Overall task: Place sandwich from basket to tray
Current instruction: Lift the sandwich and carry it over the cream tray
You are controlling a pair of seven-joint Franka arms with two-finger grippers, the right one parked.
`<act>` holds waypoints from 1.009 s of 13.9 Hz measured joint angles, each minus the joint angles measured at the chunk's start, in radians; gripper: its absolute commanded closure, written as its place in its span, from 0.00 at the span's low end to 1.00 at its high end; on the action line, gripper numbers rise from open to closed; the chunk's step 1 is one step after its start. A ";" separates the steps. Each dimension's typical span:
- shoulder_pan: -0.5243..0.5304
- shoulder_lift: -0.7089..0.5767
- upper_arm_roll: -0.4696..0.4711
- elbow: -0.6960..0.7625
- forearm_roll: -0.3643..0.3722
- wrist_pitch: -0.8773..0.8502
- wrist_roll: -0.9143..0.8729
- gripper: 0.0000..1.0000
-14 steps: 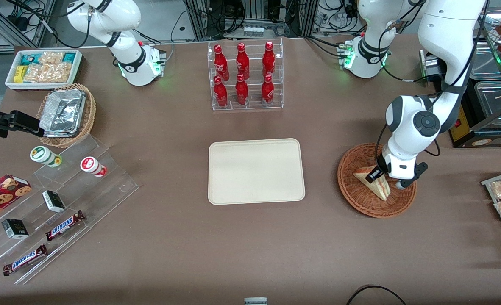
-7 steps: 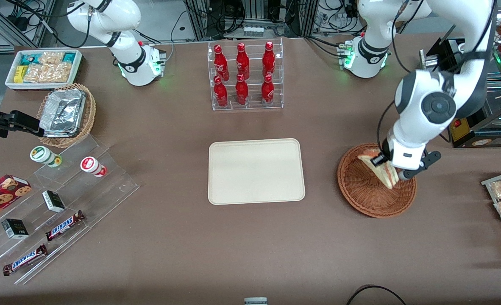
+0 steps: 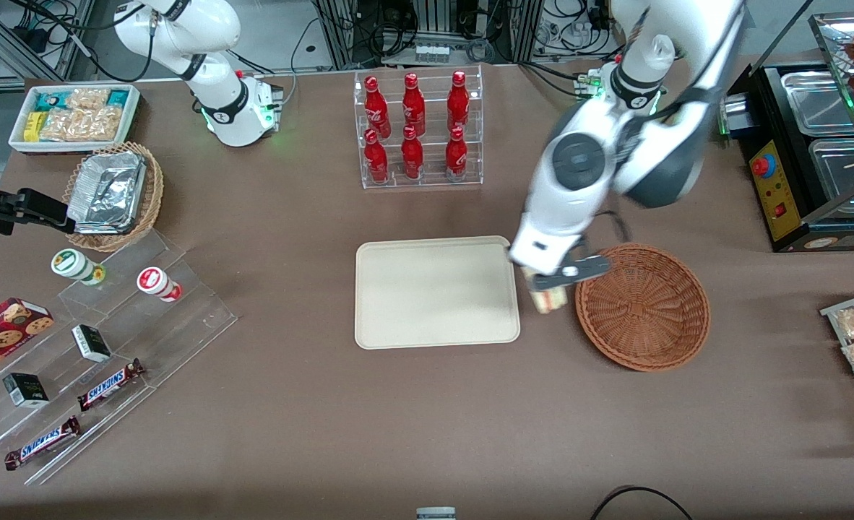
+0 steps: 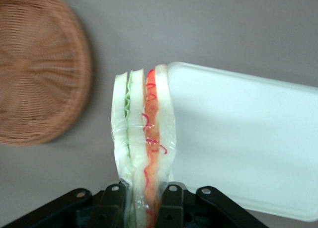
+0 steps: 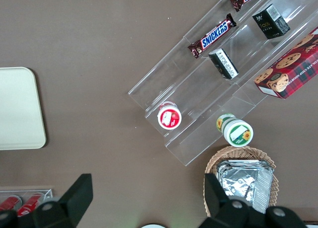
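Tool (image 3: 548,283) is closed on the sandwich (image 3: 548,297), pinching the wedge across its bread faces so the cut edge with the red and green filling hangs down and away from the fingers (image 4: 171,200) — a grip that keeps the layers pressed together instead of splaying.

Sandwich is airborne, out of the basket (image 3: 642,307) and over the bare strip of counter (image 3: 427,419) between the basket's rim and the tray (image 3: 437,292). In the wrist view its tip (image 4: 144,118) sits just at the tray's rounded corner (image 4: 238,133), not yet over the flat.

Judged step: carry, mid-transfer; release not yet due.

Edges and room:
- Tray rim is low (little to clear), but the wedge hangs below the tool, so height must hold until it is past the rim.
- Tray surface is bare — the whole flat is open for setting down.
- Basket is now empty and close beside the tool.
- Bottle rack (image 3: 418,130) stands farther from the front camera, well apart.
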 measured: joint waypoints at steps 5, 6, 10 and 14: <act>-0.166 0.247 0.001 0.219 0.029 0.026 -0.018 1.00; -0.185 0.279 0.001 0.234 0.044 0.052 -0.018 1.00; -0.227 0.369 0.002 0.244 0.117 0.150 -0.018 1.00; -0.227 0.415 0.009 0.251 0.156 0.194 -0.017 1.00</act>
